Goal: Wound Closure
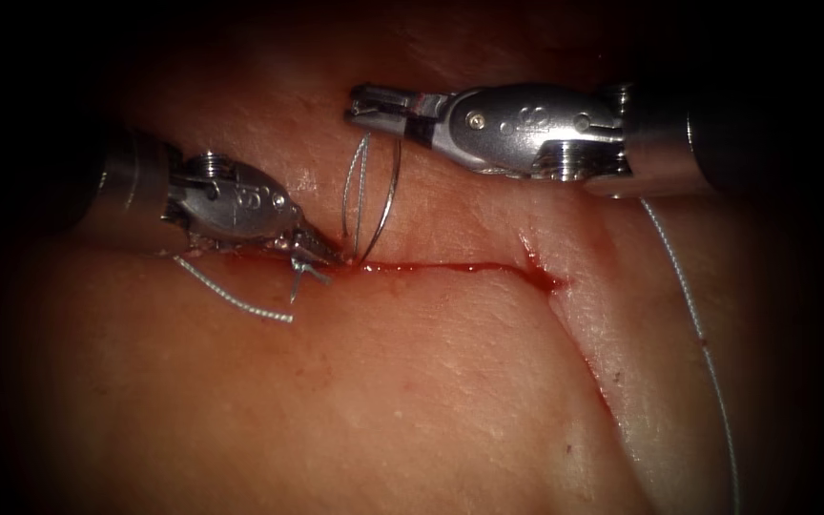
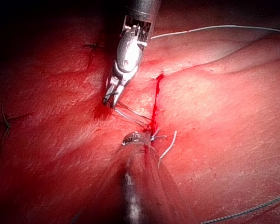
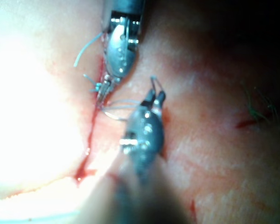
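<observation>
Endoscope view: right gripper (image 1: 360, 107) pinching curved needle above cut (image 1: 450, 269) in tissue (image 1: 412, 381); left gripper (image 1: 328, 256) pressed together at cut's left end, hold unclear.

The pink, moist slab of pork tissue (image 1: 412, 401) carries a thin red-filled cut (image 1: 450, 269); a short grey braided thread end (image 1: 231, 298) lies left, near the cut's left end.

Two silvery steel hands (image 1: 374, 107) (image 1: 321, 250), screwed wrists, dark cylindrical shafts.
</observation>
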Controlling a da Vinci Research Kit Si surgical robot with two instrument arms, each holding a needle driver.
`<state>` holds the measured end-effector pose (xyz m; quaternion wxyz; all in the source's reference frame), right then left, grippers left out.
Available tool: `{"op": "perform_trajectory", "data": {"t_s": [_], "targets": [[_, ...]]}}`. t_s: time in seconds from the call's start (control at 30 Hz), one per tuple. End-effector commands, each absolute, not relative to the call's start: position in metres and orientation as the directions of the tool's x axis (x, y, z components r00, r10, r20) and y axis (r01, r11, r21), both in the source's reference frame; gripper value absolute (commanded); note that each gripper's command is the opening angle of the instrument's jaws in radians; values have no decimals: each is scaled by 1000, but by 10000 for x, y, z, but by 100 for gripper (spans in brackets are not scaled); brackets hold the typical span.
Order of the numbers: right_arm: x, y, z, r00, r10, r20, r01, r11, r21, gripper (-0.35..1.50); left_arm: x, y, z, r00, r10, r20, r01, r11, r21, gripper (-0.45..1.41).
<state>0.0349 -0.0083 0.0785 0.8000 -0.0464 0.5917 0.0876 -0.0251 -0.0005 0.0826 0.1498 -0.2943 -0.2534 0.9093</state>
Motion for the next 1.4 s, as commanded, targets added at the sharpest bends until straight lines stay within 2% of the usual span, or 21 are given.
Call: {"op": "perform_trajectory", "data": {"t_s": [0.03, 0.9, 1.27, 1.4], "targets": [[358, -84, 790, 285, 77, -956, -191, 981, 22, -35, -256, -5, 830, -781, 423, -461, -123, -826, -550, -37], [376, -116, 777, 300, 19, -954, -177, 984, -36, -35, -258, -7, 797, -778, 435, -454, -123, -814, -568, -30], [373, -116, 773, 273, 13, -962, -174, 984, -36, -35, -258, -7, 790, -777, 438, -452, -125, -812, -570, -32], [368, -109, 775, 220, 7, -975, -169, 985, -31, -35, -259, -7, 782, -778, 432, -457, -119, -814, -568, -32]]}}
